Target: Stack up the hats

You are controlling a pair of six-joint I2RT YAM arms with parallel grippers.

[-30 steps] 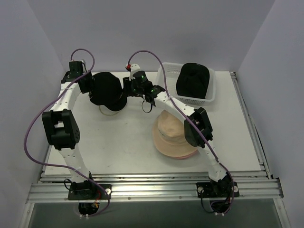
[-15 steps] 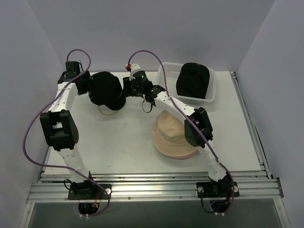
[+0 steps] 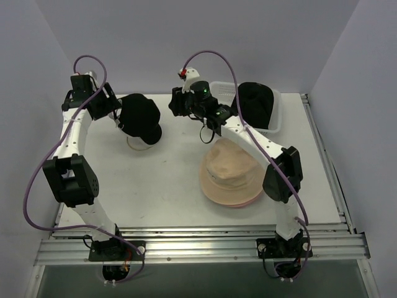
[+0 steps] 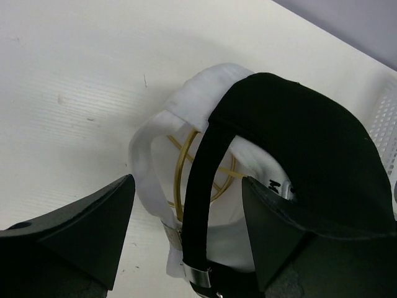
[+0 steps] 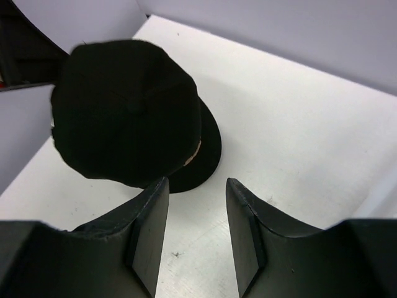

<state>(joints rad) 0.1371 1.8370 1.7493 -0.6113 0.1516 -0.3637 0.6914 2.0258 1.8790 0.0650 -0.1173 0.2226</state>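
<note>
- A tan hat sits crown-up on a pink hat at the table's near right.
- Farther back on the left, a black cap lies over a white cap on a gold frame.
- The left gripper is just beside that pile, jaws wide apart and gripping nothing.
- The right gripper hangs to the pile's right, jaws apart and empty.
- Farthest back on the right, a black hat rests in a basket.
</note>
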